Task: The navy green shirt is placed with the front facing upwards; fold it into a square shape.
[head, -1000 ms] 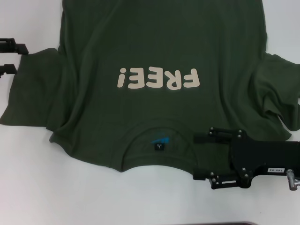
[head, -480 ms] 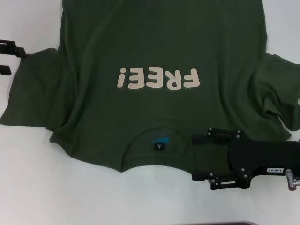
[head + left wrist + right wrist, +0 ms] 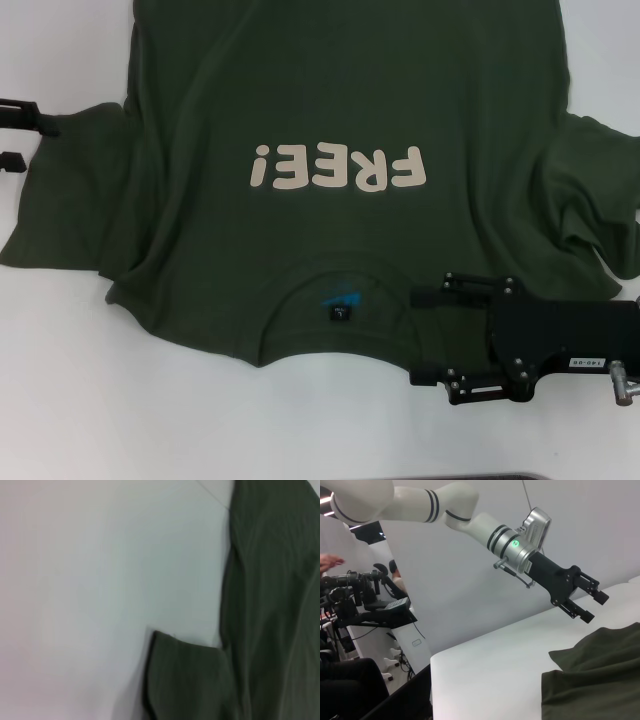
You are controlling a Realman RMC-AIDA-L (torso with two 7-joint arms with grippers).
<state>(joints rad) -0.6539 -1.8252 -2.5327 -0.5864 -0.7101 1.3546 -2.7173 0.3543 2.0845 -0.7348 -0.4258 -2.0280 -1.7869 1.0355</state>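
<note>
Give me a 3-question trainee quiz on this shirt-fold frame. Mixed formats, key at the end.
1. True or false: the navy green shirt lies with its "FREE!" lettering facing up.
2. Which gripper is over the shirt beside the collar? A) left gripper B) right gripper C) neither
3. Fill in: the left gripper sits at the table's left edge, next to the shirt's ____.

Key
1. True; the lettering shows.
2. B; the right gripper is by the collar, fingers spread, nothing between them.
3. Sleeve. The right wrist view shows the left gripper above the table, fingers open, holding nothing.
</note>
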